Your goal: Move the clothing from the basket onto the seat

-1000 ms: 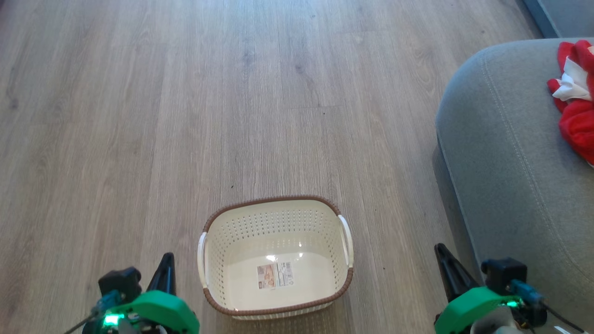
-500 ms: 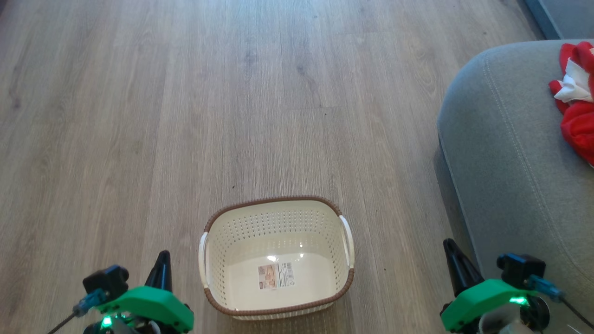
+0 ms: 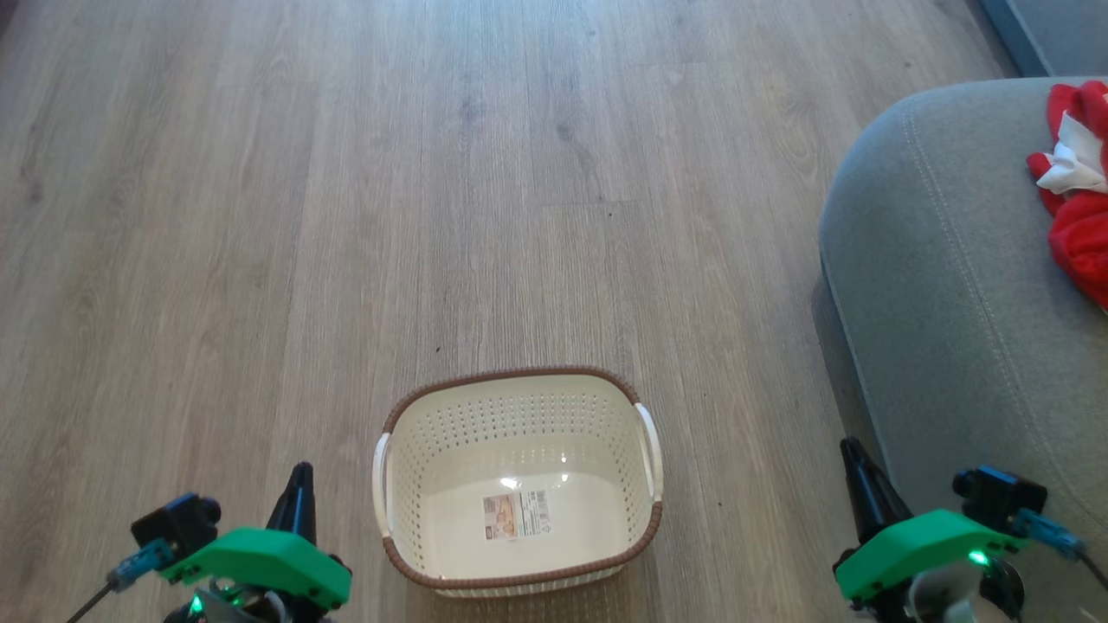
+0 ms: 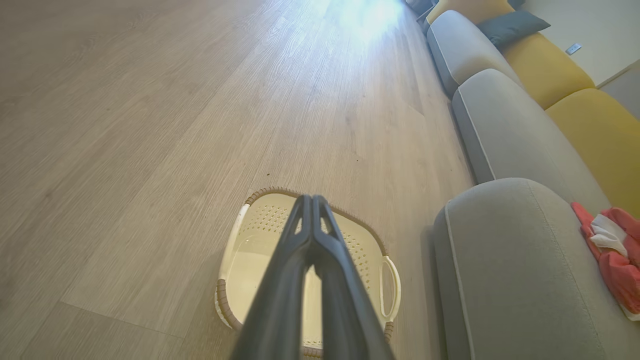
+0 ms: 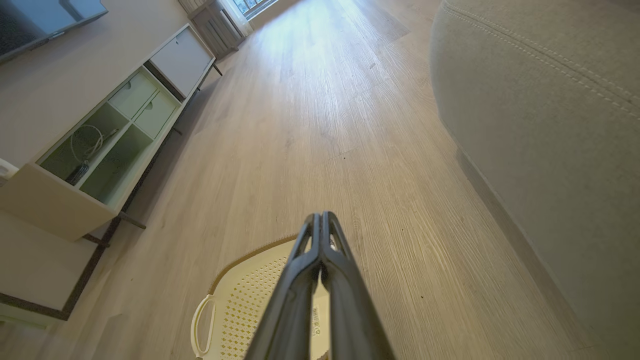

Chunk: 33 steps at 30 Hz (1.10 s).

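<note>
Both pinched closed on nothing, our left gripper (image 3: 299,493) and right gripper (image 3: 855,467) flank the empty basket (image 3: 519,417) at bottom centre, while the clothing (image 3: 1078,225) lies on the seat (image 3: 935,294) at upper right, so we judge nothing remains to move.

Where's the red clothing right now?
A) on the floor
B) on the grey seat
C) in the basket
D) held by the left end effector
B: the clothing lies on the seat, and the basket has just a label inside.

basket (image 3: 519,415) bottom label (image 3: 517,504), print unreadable
</note>
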Motion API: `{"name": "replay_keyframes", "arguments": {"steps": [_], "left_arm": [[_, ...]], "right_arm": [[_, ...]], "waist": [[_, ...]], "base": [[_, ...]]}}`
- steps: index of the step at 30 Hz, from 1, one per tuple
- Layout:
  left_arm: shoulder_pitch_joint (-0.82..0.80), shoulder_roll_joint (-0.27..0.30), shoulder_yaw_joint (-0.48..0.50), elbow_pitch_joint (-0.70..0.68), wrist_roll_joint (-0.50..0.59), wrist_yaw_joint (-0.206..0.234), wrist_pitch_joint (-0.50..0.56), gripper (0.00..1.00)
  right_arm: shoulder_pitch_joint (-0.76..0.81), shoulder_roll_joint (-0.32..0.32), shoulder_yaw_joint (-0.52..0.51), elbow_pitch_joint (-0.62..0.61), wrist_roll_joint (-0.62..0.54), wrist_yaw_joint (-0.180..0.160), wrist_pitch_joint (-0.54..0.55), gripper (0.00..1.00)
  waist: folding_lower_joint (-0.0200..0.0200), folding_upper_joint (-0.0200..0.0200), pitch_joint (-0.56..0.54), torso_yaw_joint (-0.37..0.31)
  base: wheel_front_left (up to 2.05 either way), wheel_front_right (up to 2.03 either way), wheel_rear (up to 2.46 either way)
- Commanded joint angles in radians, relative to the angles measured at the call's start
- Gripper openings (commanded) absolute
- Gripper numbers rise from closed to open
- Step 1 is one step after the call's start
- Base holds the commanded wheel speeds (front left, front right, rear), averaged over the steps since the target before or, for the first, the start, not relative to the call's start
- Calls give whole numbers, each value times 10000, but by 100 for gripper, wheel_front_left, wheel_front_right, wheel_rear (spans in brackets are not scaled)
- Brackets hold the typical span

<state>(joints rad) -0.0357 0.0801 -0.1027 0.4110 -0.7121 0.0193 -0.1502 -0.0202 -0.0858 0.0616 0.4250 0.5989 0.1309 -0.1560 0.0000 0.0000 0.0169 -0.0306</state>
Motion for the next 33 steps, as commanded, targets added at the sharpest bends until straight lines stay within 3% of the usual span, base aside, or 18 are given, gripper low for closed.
{"name": "replay_keyframes", "arguments": {"steps": [1,33], "left_arm": [[-461,16,235,-373,-317,-112,88,0],[-553,-94,912,-820,-3334,-596,980,0]], "right_arm": [[-465,7,-90,-376,375,1,111,0],[-609,129,-675,-874,3766,0,1015,0]], "waist": [[0,0,-3,7],[0,0,-50,111]], "base": [[0,0,0],[0,0,0]]}}
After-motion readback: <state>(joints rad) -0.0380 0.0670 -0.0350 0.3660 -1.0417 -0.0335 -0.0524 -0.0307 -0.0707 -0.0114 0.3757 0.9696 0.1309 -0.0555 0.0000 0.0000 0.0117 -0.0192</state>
